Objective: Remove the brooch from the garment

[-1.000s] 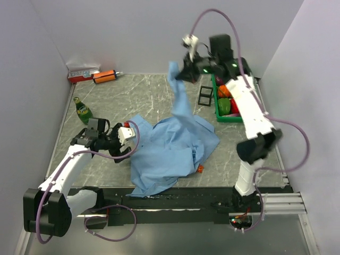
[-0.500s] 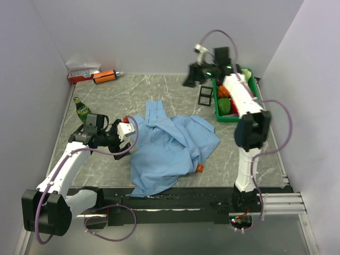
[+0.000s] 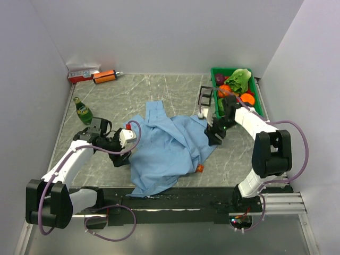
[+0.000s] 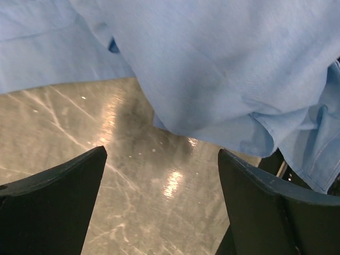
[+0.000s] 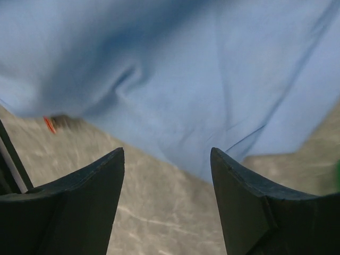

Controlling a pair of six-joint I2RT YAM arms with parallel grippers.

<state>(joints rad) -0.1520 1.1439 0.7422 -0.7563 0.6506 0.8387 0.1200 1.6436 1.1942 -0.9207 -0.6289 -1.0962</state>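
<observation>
The brooch is probably in view: the large light blue collared shirt of thin cloth (image 3: 170, 149) lies crumpled on the grey veined surface (image 3: 159, 93), and a small orange ornament shows at its near right edge. The left fingers (image 3: 120, 158) stand open at its left edge and the right fingers (image 3: 213, 136) open at its right edge, both empty. Next, the cloth probably needs spreading.

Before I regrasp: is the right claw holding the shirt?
No, the right claw stands open, nothing between its jaws; the shirt lies beyond.
</observation>
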